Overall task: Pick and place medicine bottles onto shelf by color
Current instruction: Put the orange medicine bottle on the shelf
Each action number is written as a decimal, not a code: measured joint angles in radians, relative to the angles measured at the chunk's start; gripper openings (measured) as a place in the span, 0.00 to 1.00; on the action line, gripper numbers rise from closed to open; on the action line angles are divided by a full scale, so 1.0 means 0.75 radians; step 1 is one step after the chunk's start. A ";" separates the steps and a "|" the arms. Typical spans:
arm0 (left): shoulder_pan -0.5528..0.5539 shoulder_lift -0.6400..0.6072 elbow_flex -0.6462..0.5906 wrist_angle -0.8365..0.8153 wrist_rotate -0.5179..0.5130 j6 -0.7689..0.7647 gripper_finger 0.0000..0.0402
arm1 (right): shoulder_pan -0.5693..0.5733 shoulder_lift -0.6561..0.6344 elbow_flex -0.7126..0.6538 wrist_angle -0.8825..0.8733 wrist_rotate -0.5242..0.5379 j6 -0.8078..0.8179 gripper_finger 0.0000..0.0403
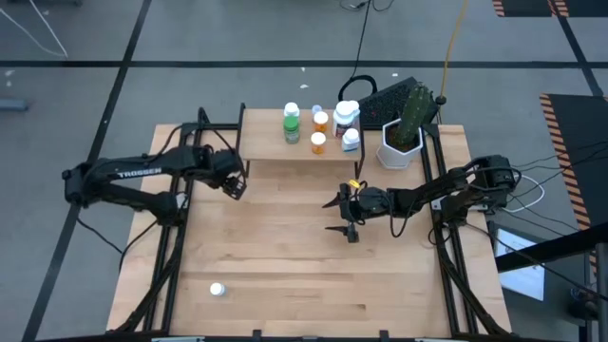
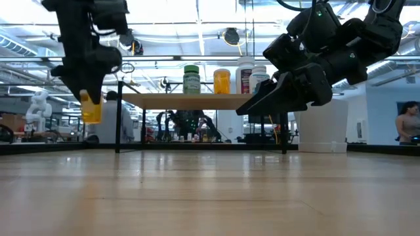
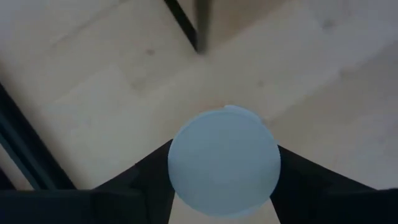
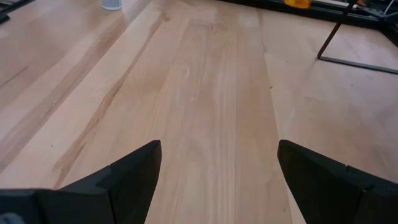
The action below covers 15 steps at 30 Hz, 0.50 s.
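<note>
Orange bottle [image 2: 91,108] hangs in the left gripper [image 1: 234,184], fingers clamped on it, white cap up, just off the shelf's [image 1: 264,142] left front corner. To land it well, I'd lift above the board and set it beside the orange pair [image 1: 319,133], clear of the green bottle [image 1: 292,125]. Right gripper [image 1: 346,226] waits mid-table, fingers spread and empty. One white bottle [image 1: 218,289] sits near the front edge of the table.

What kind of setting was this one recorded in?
Most likely a robotics lab or open workshop. A wooden table stands on a grey floor marked with black tape lines, cables trail off beside it, and the low view shows a large open room behind with ceiling strip lights and a person at the far side.
</note>
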State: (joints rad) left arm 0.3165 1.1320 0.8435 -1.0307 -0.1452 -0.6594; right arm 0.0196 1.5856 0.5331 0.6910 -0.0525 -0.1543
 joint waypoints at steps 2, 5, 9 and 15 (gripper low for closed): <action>-0.059 0.000 0.022 -0.030 0.019 -0.059 0.51 | 0.000 0.000 0.000 -0.002 0.000 0.000 0.78; -0.143 0.000 0.052 -0.025 0.052 -0.125 0.49 | 0.000 0.000 0.000 -0.002 0.000 0.000 0.78; -0.219 0.071 0.131 -0.016 0.055 -0.133 0.51 | 0.000 0.000 0.000 0.000 -0.001 0.000 0.78; -0.238 0.301 0.360 -0.021 0.054 0.005 0.54 | -0.001 0.000 0.000 0.001 -0.001 0.015 0.78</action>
State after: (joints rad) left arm 0.1383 1.3577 1.1137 -1.0462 -0.1043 -0.6558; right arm 0.0193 1.5857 0.5331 0.6921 -0.0532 -0.1432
